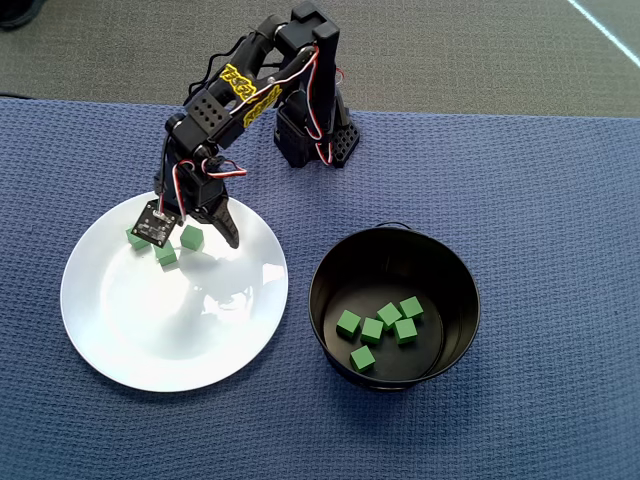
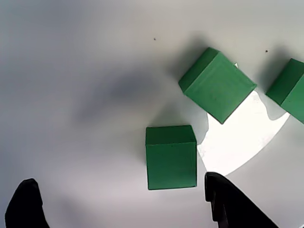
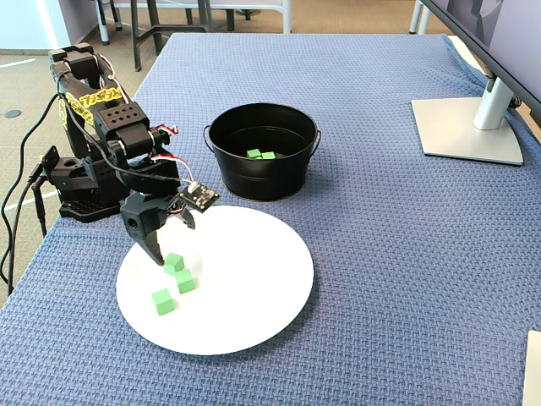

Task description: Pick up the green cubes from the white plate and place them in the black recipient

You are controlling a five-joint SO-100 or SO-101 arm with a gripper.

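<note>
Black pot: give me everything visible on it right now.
The black pot is round, with tall straight walls and a glossy dark inside, seemingly metal, with a thin wire handle at the rim. It stands upright on the blue woven cloth, beside the white plate, apart from it. Six green cubes lie on its floor. The hand is away, over the plate.

Rightmost green cube (image 2: 290, 90) cut by wrist view's edge, monitor (image 3: 490, 25) cropped (fixed view)

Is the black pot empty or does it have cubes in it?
Not empty. The overhead view shows six green cubes lying on the bottom of the black pot.
</note>
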